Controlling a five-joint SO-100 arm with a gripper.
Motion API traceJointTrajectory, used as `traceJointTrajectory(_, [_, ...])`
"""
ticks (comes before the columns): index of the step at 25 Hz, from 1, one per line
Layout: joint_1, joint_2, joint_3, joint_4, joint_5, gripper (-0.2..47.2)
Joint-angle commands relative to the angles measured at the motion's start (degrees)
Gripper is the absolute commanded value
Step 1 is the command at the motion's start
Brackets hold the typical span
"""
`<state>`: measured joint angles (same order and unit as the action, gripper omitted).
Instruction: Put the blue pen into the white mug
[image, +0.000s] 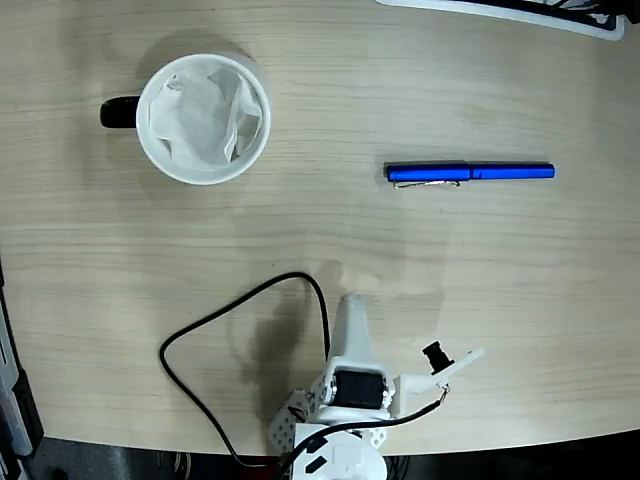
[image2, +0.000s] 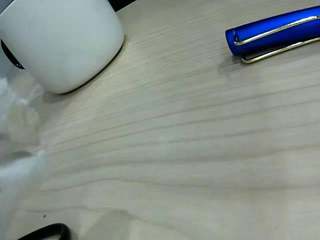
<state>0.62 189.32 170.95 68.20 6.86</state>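
Note:
The blue pen (image: 470, 173) lies flat on the wooden table at the right, gold clip toward the near side. In the wrist view its capped end (image2: 272, 34) shows at the top right. The white mug (image: 203, 118) stands upright at the upper left, black handle pointing left and crumpled white paper inside; its wall (image2: 62, 42) fills the wrist view's top left. My white gripper (image: 347, 305) is at the bottom centre, well short of both, pointing up the picture, looking shut with nothing in it. One blurred finger (image2: 15, 175) shows at the wrist view's left edge.
A black cable (image: 215, 330) loops over the table left of the arm base. A white and black object (image: 520, 10) lies along the top right edge. The table's front edge runs just below the arm base.

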Motion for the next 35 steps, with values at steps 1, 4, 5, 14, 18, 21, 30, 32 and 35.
traceJointTrajectory(1, [0.4, 3.8, 0.2, 2.3, 0.5, 0.0])
traceJointTrajectory(4, [0.4, 3.8, 0.2, 2.3, 0.5, 0.0])
traceJointTrajectory(5, [0.4, 3.8, 0.2, 2.3, 0.5, 0.0])
traceJointTrajectory(14, [0.8, 3.8, 0.2, 2.3, 0.5, 0.0])
traceJointTrajectory(18, [2.1, 3.8, 0.1, 2.3, 0.4, 0.0])
traceJointTrajectory(21, [2.9, 3.8, 0.1, 2.3, 0.3, 0.0])
traceJointTrajectory(30, [2.9, 3.8, 0.1, 2.3, 0.2, 0.0])
traceJointTrajectory(32, [2.9, 3.8, 0.1, 2.3, 0.2, 0.0])
traceJointTrajectory(35, [2.9, 3.8, 0.1, 2.3, 0.2, 0.0])
